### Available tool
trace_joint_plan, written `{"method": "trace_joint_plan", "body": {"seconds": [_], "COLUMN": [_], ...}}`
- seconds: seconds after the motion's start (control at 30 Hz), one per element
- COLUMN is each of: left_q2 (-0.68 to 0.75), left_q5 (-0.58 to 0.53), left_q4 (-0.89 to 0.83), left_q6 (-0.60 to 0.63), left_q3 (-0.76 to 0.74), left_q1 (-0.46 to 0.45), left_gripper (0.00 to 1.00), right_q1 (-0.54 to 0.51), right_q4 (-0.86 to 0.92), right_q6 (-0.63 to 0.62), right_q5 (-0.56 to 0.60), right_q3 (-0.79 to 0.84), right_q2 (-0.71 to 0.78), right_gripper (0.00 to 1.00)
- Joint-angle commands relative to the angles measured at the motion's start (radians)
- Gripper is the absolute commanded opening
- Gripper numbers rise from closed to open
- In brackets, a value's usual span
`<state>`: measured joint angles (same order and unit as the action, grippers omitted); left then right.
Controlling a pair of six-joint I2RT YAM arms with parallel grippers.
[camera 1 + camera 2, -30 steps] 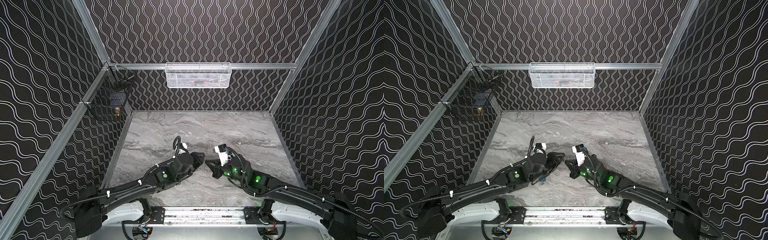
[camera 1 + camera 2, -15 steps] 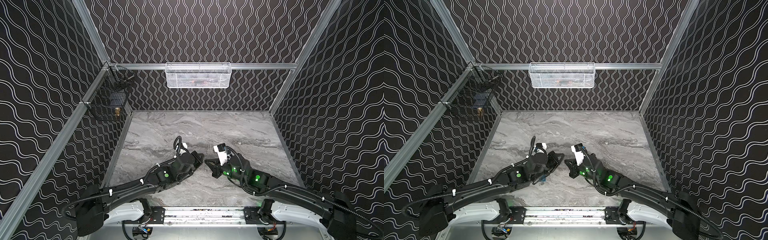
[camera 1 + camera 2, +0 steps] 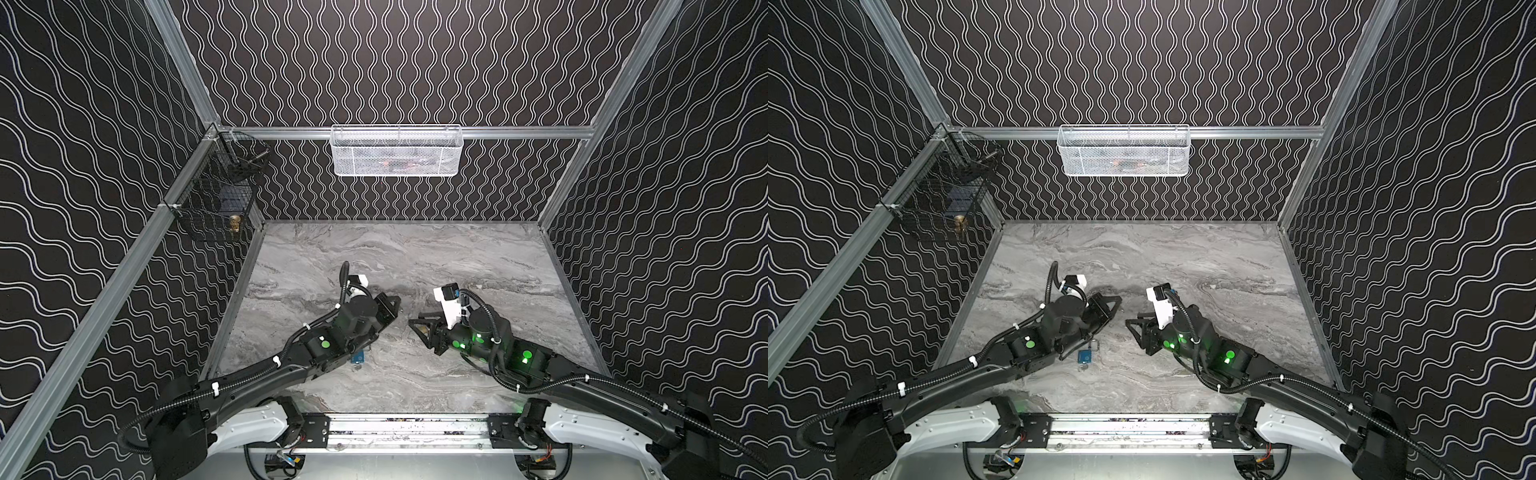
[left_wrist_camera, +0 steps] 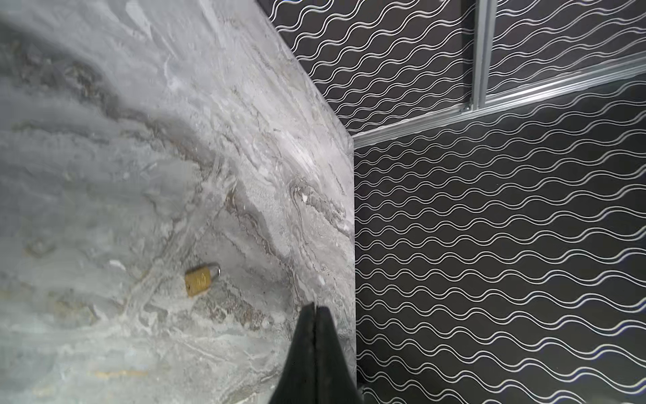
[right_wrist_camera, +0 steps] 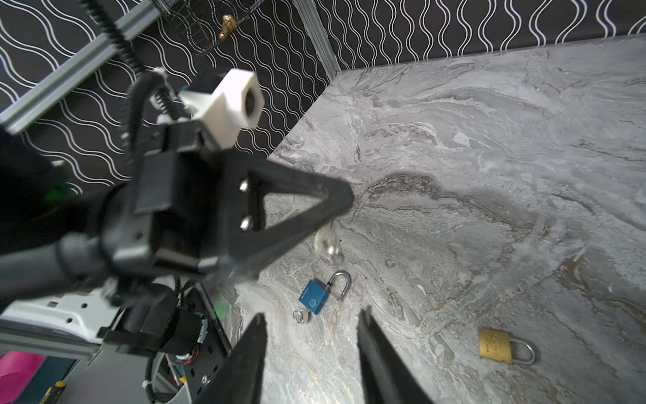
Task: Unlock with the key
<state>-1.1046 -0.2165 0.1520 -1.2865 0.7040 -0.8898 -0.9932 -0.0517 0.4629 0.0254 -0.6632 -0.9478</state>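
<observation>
Low centre in both top views: right gripper [image 3: 1138, 337] has just let go, jaws apart; left gripper [image 5: 344, 204] clenched on the key [image 5: 328, 241], blurred, dangling at its tip; handover looks done, but right should take it back and do the inserting. Count on the marble [image 3: 1183, 270]: two padlocks; blue padlock [image 3: 1086, 356] just below the left gripper, second key [image 5: 301, 316] at its base; brass padlock [image 5: 495, 349] near the right gripper, shackle seated; two keys.

Blue padlock [image 3: 358, 358] is mostly hidden under the left arm in a top view. Key [image 5: 328, 241] at left gripper [image 5: 344, 202] tip is motion-blurred, grip unclear. Brass padlock [image 3: 424, 329] is just a sliver between right gripper [image 3: 420, 336] fingers; far white basket [image 3: 353, 163] contents too small to tell.
</observation>
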Motion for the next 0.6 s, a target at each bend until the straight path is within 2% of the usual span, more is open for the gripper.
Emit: {"method": "trace_joint_plan", "body": {"seconds": [0.0, 0.07, 0.13, 0.27, 0.33, 0.47, 0.57], "left_q2": [-0.007, -0.031, -0.038, -0.045, -0.047, -0.041, -0.034], "left_q5": [0.155, 0.273, 0.337, 0.377, 0.382, 0.398, 0.408], "left_q4": [0.16, 0.222, 0.264, 0.396, 0.402, 0.433, 0.446], "left_q6": [0.128, 0.192, 0.231, 0.284, 0.303, 0.317, 0.326], "left_q3": [-0.028, -0.026, -0.03, -0.063, -0.061, -0.069, -0.066], "left_q1": [0.059, 0.113, 0.144, 0.152, 0.152, 0.152, 0.152], "left_gripper": [0.0, 0.0, 0.0, 0.0, 0.0, 0.0, 0.0], "right_q1": [0.01, 0.031, 0.068, 0.211, 0.263, 0.316, 0.33], "right_q4": [0.052, 0.078, 0.1, -0.006, -0.066, -0.125, -0.163], "right_q6": [0.029, 0.042, 0.073, 0.182, 0.204, 0.203, 0.208], "right_q5": [-0.072, -0.14, -0.202, -0.417, -0.493, -0.583, -0.598], "right_q3": [-0.037, -0.073, -0.105, -0.088, -0.078, -0.086, -0.079], "right_q2": [0.016, 0.014, 0.005, -0.002, -0.019, -0.061, -0.088], "right_gripper": [0.53, 0.58, 0.6, 0.61, 0.61, 0.6, 0.59]}}
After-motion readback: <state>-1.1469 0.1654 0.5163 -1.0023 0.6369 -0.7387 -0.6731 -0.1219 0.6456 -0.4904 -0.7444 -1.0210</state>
